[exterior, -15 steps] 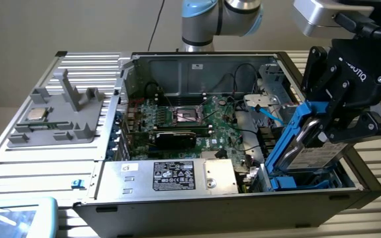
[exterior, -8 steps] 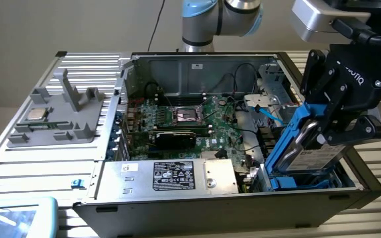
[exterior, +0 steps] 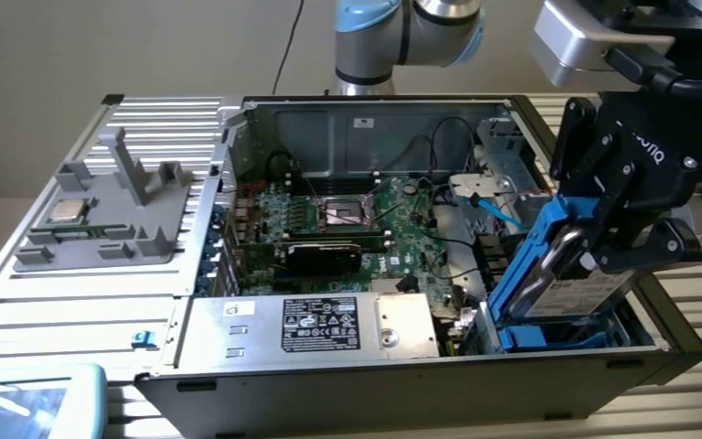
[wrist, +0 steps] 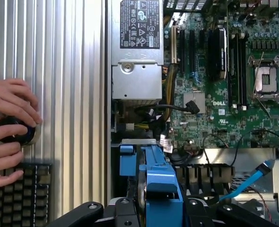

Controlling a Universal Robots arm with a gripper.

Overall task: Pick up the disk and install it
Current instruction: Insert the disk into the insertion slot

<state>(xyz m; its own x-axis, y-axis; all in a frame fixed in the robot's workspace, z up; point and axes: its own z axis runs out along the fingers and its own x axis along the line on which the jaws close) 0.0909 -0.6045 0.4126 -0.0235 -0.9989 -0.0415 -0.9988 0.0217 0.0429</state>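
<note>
In the exterior view, the black two-fingered gripper (exterior: pixel 625 247) is clamped on the disk (exterior: pixel 570 283), a flat silver hard drive in a bright blue plastic bracket. It holds the disk on edge and tilted, probably to line it up with the blue drive bay (exterior: pixel 558 334) in the open dark computer case (exterior: pixel 326 380). In the wrist view, the gripper (wrist: pixel 151 210) pinches the disk (wrist: pixel 161 182) by its sides. A person's hands (wrist: pixel 7 118) cup a round black knob (wrist: pixel 14 132), likely steering.
</note>
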